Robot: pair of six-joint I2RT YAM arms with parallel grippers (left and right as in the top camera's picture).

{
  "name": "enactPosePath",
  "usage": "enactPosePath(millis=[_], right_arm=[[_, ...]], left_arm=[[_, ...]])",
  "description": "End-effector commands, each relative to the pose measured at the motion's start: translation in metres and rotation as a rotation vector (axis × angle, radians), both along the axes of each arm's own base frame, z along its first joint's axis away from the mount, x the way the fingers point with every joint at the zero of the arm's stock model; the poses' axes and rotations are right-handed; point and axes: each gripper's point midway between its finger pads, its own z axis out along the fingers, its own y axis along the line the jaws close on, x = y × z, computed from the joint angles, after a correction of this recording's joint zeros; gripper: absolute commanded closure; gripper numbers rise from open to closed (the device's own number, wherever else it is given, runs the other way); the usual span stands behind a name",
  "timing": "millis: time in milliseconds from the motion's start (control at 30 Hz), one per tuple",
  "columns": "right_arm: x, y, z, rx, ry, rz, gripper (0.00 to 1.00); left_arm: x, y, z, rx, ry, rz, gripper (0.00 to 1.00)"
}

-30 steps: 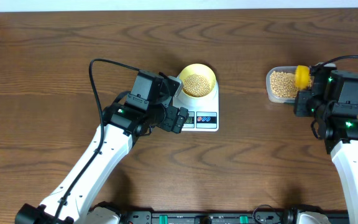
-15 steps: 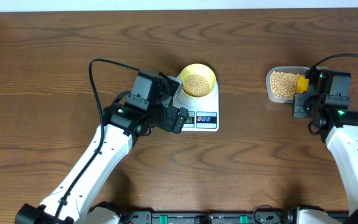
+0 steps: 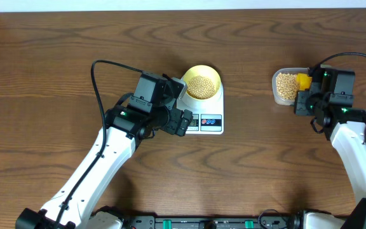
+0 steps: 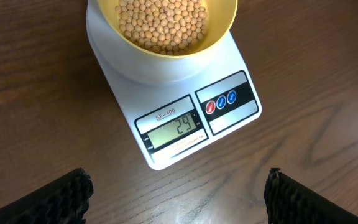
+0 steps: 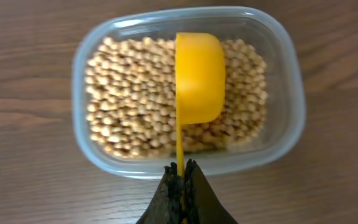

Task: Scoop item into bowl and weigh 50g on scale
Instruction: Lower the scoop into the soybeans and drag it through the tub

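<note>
since a second ago my right gripper [image 5: 182, 180] swung the yellow scoop [image 5: 199, 74] over beans [image 5: 129, 99] in the clear tub [image 5: 291, 118], pinching its thin stiff handle end. my left gripper [image 4: 178, 190] gapes empty by the scale [image 4: 185, 149], bowl [image 4: 225, 25] of beans on it. beans light, rolly.

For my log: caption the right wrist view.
Right gripper shut on yellow scoop, cup over beans in clear tub.

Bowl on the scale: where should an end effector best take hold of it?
Probably the rim, from above: the bowl is round and wide, sits upright on the scale, and the beans lie below its rim, leaving bare wall for one finger inside.
</note>
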Motion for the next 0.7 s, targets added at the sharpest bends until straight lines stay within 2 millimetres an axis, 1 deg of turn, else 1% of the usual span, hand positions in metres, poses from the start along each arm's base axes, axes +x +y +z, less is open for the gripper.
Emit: enactPosePath(millis=[0, 100, 467, 567, 667], right_arm=[[0.001, 0.02, -0.001, 0.094, 0.0, 0.056, 0.99], [-0.002, 0.026, -0.005, 0.126, 0.019, 0.076, 0.99], [-0.005, 0.026, -0.024, 0.151, 0.082, 0.05, 0.99], [-0.009, 0.037, -0.024, 0.203, 0.097, 0.082, 0.99], [-0.01, 0.05, -0.021, 0.274, 0.093, 0.127, 0.99]], left_arm=[[0.001, -0.003, 0.008, -0.016, -0.018, -0.011, 0.1], [0.001, -0.003, 0.008, -0.016, -0.018, -0.011, 0.1], [0.001, -0.003, 0.008, -0.016, -0.018, -0.011, 0.1], [0.001, -0.003, 0.008, -0.015, -0.018, -0.011, 0.1], [0.001, -0.003, 0.008, -0.016, -0.018, -0.011, 0.1]])
